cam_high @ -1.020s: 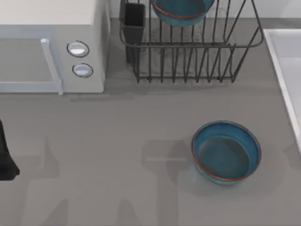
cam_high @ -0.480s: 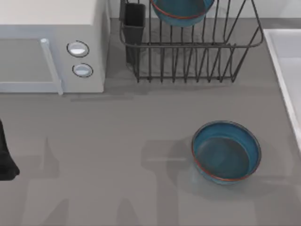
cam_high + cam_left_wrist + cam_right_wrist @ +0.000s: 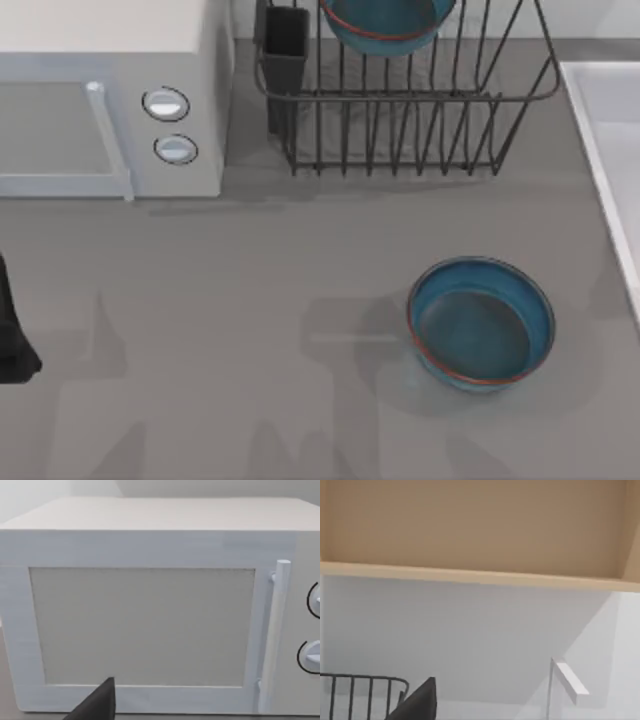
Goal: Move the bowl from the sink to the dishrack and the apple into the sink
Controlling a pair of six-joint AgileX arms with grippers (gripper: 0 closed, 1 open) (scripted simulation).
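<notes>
Bowl on counter: teal-blue bowl (image 3: 481, 322) with an orange-red rim sits upright on the grey counter (image 3: 250, 300), right of centre, near the sink but apart from it.
Bowl in rack: a second, identical bowl (image 3: 385, 25) rests inside the dishrack (image 3: 400, 100), at the far edge of the top view.
Dishrack: dark wire, far centre; its black utensil cup (image 3: 286, 50) stands at the left corner, beside the microwave.
Sink: white basin edge (image 3: 605, 150) along the right side.
Microwave: white, far left (image 3: 110, 100); two round knobs and a bar handle (image 3: 272, 635). No lettering can be read on it.
My left arm: dark part (image 3: 12, 340) at the left edge; claw state I cannot tell.
My right claw: state I cannot tell.
</notes>
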